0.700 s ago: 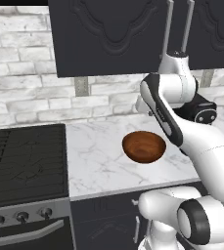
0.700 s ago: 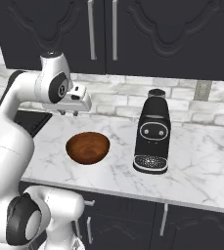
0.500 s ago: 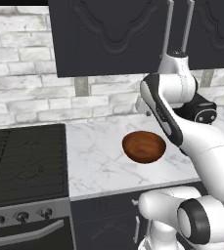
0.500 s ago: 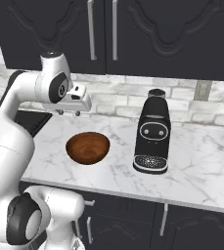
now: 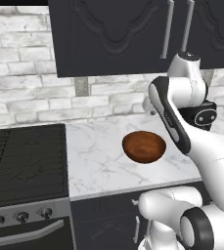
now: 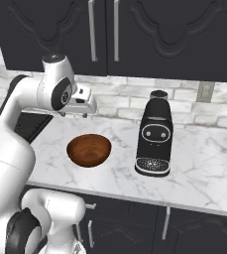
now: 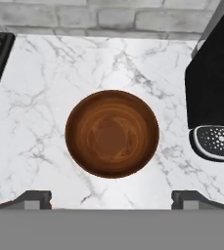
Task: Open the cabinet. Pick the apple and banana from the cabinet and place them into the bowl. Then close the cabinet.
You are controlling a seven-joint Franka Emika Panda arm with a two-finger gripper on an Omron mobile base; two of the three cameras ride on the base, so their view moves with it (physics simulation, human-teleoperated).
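On the marble counter [image 6: 204,163] below my hand I see the bowl [image 7: 112,133], round and reddish-brown, nothing in it. In the hand view it sits almost centred between my two finger tips, which stand far apart at the bottom edge, so the gripper [image 7: 111,197] is wide open and holds nothing. In the right base view the gripper [image 6: 78,115] hangs above the bowl [image 6: 88,150], clear of it and a little toward the brick wall behind.

Above that, the cabinet [image 6: 149,34] is shut: both black doors lie flush, and the two long silver bar handles [image 6: 104,31] run side by side at the seam. From the left base view the same cabinet [image 5: 118,34] hangs over the counter with its handles just above the arm's upper joint. I can't see the apple or the banana with the doors closed.

Beside the bowl, on its right in the right base view, stands the black coffee machine [image 6: 154,135], upright, near the bowl but not touching it. In the hand view the coffee machine [image 7: 213,97] fills the right edge, its perforated drip tray level with the bowl's rim.

To the left of the bowl [image 5: 144,146] in the left base view lies the dark stove [image 5: 23,161], its knobs along the front. Dark base cabinets [image 6: 179,228] run under the counter.
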